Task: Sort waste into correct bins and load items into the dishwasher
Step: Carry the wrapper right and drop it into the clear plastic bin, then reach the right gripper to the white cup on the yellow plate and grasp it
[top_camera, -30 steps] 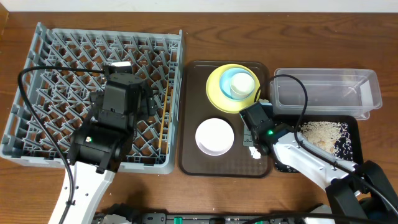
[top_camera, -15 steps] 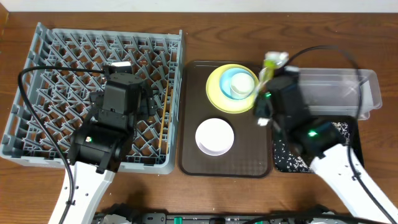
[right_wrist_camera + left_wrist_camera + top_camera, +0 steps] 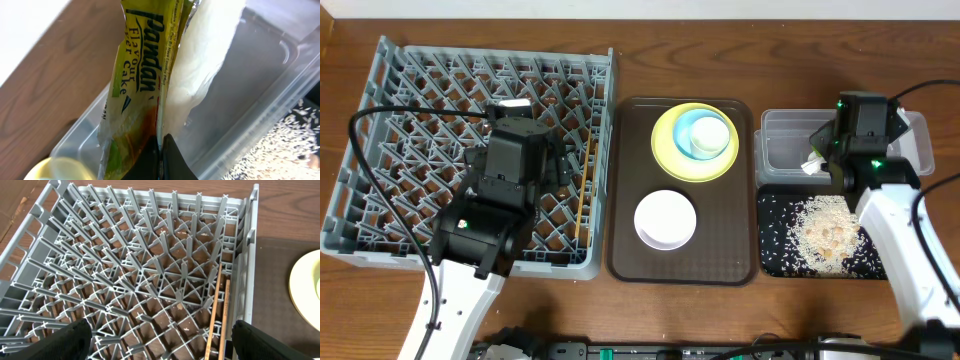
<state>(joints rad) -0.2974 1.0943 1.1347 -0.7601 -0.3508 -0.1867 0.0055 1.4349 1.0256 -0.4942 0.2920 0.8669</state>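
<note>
While the right end effector pinches a yellow-green wrapper and a white napkin together in tightly pressed jaws, both hang over the clear tub at the upper right of the overhead view. Just below the tub, the black tray holds a heap of rice. At left, the left end effector hovers with jaws spread wide above the grey dish rack, where two chopsticks lie along its right wall. On the brown tray at centre sit a yellow plate carrying a blue bowl, and a white bowl.
</note>
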